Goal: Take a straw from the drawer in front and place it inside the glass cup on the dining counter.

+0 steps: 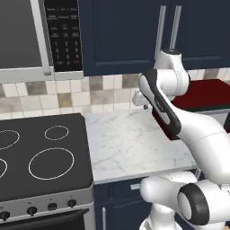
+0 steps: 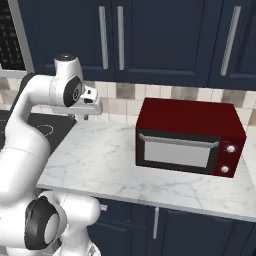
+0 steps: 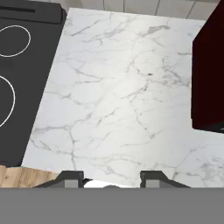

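My gripper hangs high over the white marble worktop, between the stove and the toaster oven, pointing down. In the hand view its two dark fingertips stand apart with nothing between them, so the gripper is open and empty. From the left base camera the gripper shows in front of the tiled wall. The navy drawer with its small silver handle sits shut under the worktop's front edge, partly hidden by my arm. The straw, the glass cup and the dining counter are out of view.
A black stove top with white ring marks lies left of the worktop. A dark red toaster oven stands on its right part. Navy wall cabinets hang above, and a built-in microwave panel is over the stove.
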